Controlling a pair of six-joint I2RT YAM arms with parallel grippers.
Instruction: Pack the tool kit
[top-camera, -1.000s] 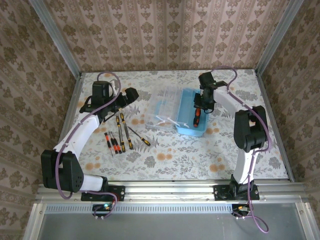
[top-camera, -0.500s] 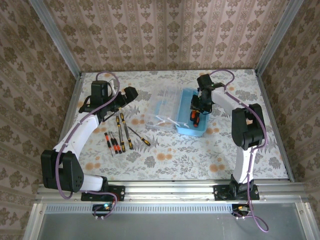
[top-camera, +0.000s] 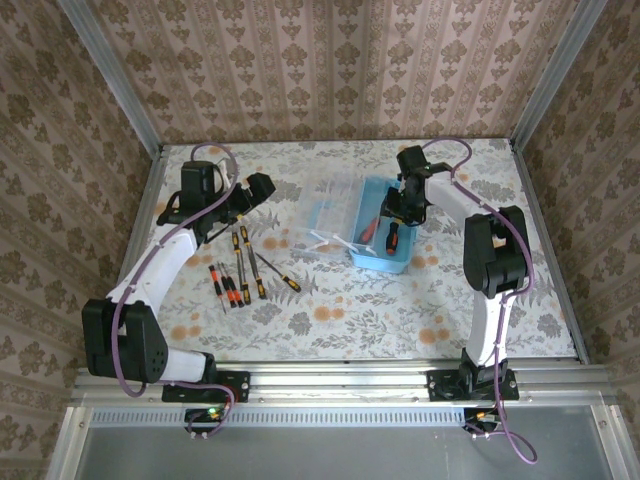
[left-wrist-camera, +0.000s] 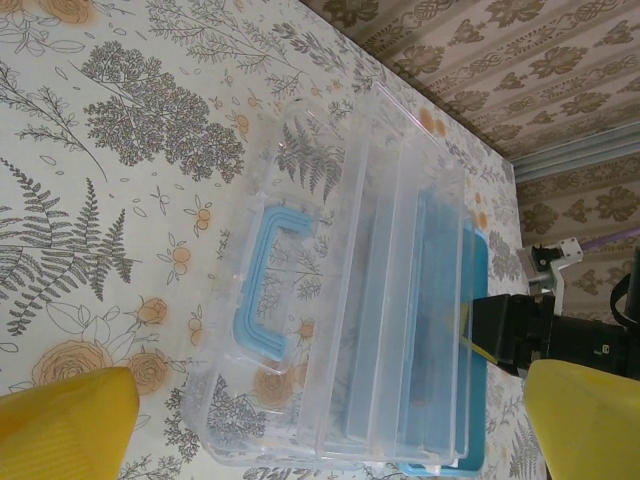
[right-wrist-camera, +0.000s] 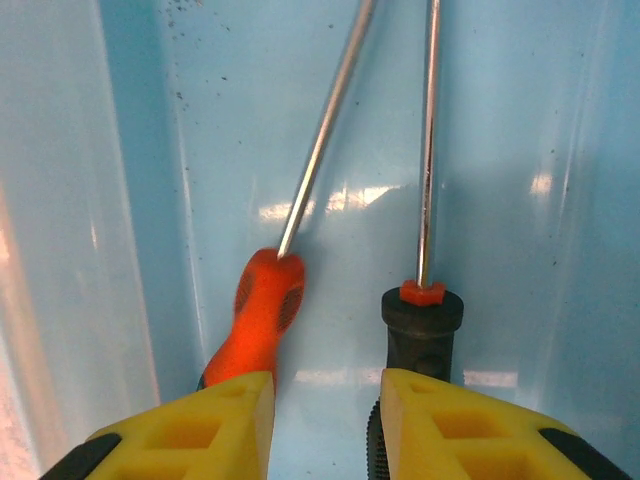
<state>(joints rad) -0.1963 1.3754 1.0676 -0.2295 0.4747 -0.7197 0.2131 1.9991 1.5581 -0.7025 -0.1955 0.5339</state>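
The tool kit's light-blue case (top-camera: 375, 262) lies open at centre right, its clear lid (top-camera: 330, 215) folded out to the left. My right gripper (top-camera: 400, 205) hovers low inside the case. In the right wrist view its jaws (right-wrist-camera: 325, 420) stand open with nothing between them. An orange-handled screwdriver (right-wrist-camera: 262, 315) and a black-handled one (right-wrist-camera: 420, 330) lie on the case floor just ahead of the pads. Several more screwdrivers (top-camera: 240, 265) lie on the table to the left. My left gripper (top-camera: 262, 190) hangs open above the table beside them, facing the lid (left-wrist-camera: 340, 300) and its blue handle (left-wrist-camera: 262, 290).
The floral tablecloth (top-camera: 330, 310) covers the table. Patterned walls close it in at the back and both sides. The right arm's black wrist (left-wrist-camera: 540, 335) shows past the case in the left wrist view.
My right gripper has opened and let go of a screwdriver, which now lies on the case floor beside another one. The left arm has stayed still.
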